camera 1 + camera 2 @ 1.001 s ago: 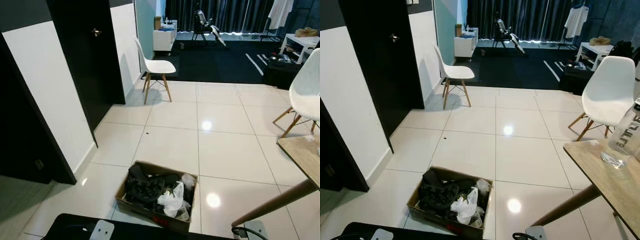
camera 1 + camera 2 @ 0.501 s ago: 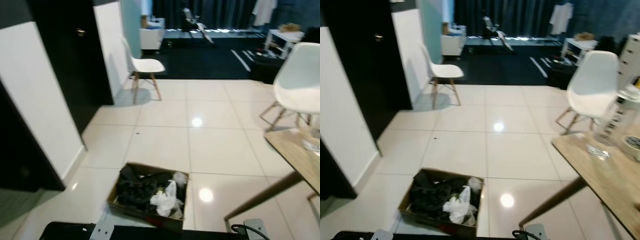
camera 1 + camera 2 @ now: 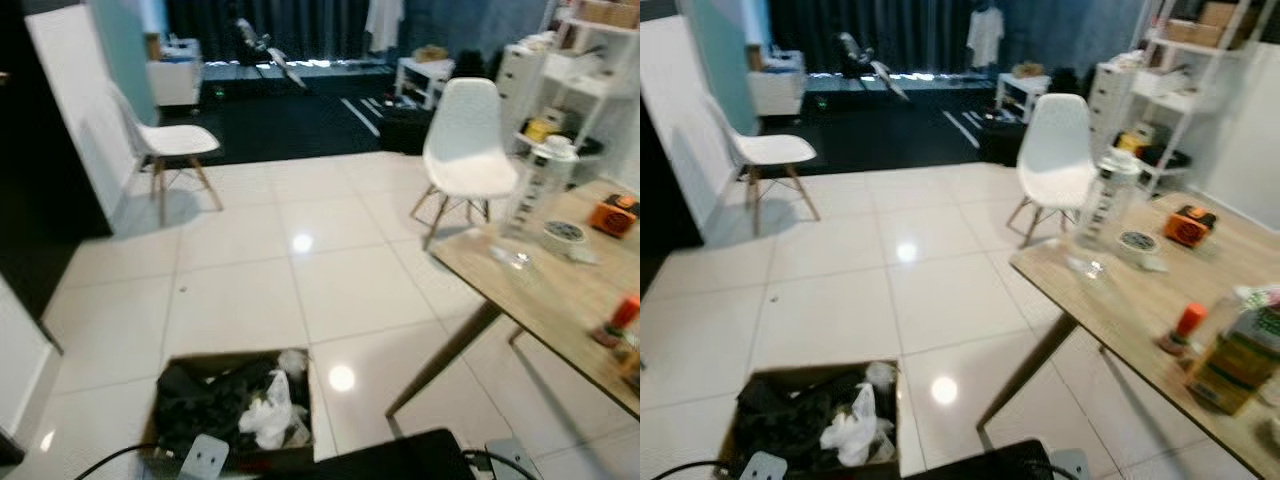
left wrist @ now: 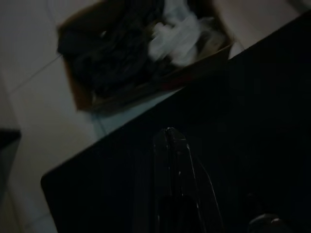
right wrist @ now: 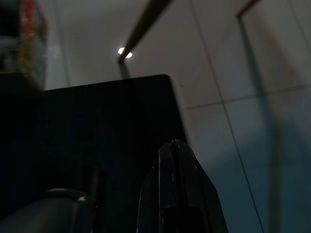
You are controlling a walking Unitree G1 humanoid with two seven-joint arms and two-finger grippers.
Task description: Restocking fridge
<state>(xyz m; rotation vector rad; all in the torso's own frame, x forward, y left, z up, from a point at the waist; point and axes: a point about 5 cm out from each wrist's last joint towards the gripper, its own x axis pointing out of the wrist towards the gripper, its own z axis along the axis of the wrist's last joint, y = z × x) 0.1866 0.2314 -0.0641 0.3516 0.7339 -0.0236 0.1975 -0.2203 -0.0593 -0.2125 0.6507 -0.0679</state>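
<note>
Left pincer: fingers pressed together, hanging idle over a dark surface, pointing down toward the floor. Right pincer: fingers likewise together, idle, above the same dark surface with pale tile beyond it. Past the left pincer lies an open cardboard box on the white tiled floor, filled with dark items and a crumpled white bag. A slanted wooden leg comes down to the floor just right of the box and carries the desk, which runs along the right side. On the desk stand a tall clear jug at the far end, a roll of tape beside it, an orange box further right, a small bottle with a red cap nearer, and a yellow-green carton at the near right edge; the view is blurred and labels cannot be read. A white chair stands behind the desk's far end, and a second white chair stands well apart at the left wall. White shelving with boxes rises at the far right. A dark carpeted area with dark curtains lies beyond the tile. A fridge cannot be identified in these views.
</note>
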